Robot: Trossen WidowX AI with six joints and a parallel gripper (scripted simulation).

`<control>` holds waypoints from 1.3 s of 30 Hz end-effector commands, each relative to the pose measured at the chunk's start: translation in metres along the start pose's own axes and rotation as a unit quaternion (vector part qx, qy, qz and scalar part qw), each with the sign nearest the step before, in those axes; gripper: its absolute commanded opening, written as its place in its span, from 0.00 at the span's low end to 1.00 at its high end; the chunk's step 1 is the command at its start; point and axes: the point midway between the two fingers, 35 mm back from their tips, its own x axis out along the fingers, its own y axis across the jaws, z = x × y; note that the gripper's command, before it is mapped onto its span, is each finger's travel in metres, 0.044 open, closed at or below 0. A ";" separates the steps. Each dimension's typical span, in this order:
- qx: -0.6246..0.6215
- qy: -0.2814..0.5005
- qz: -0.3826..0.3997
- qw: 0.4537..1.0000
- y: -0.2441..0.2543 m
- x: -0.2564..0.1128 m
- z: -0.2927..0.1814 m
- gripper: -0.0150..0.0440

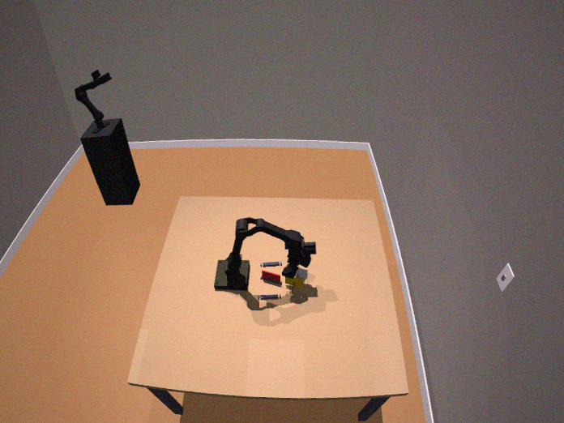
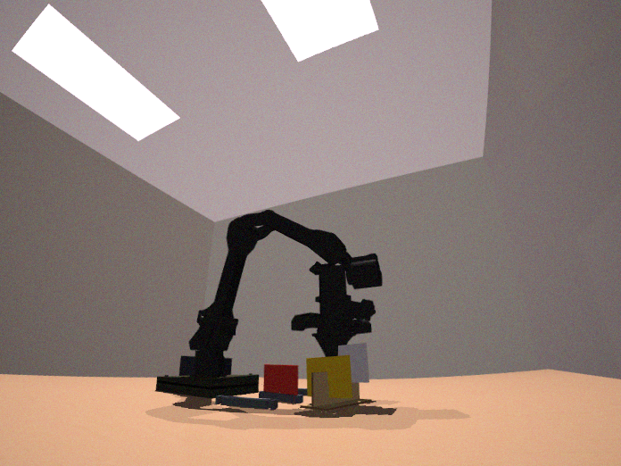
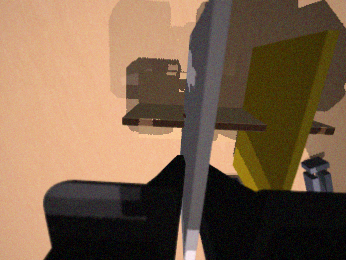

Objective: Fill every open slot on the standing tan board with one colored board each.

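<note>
1. Because the claw (image 1: 290, 273) (image 2: 331, 353) (image 3: 186, 162) is clamped on the grey board (image 1: 301, 273) (image 2: 357, 361) (image 3: 201, 110), any sideways error carries into the push: a notch off its slot could jam or tip the tan board (image 2: 319, 390) (image 3: 160, 116), below the claw.
2. Yellow board (image 1: 294, 279) (image 2: 335, 368) (image 3: 282, 90), beside the claw and apparently seated, might get knocked by a finger if the drop drifts.
3. Grey could pivot between the tips if the notch catches.
4. Exterior: grey's top sits higher than yellow's, so probably not home. Wrist can't settle height, but shows grey crosswise over tan.
5. Top: red board (image 1: 271, 275) (image 2: 280, 379) in its holder, base side of the claw; wrist misses red. Notch and slot: can't see.
</note>
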 end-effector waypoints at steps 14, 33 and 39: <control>-0.011 0.003 0.000 1.000 -0.001 0.001 -0.003 0.25; -0.002 0.003 0.000 1.000 0.000 0.002 -0.003 0.25; 0.002 0.003 0.000 1.000 0.000 0.002 -0.003 0.25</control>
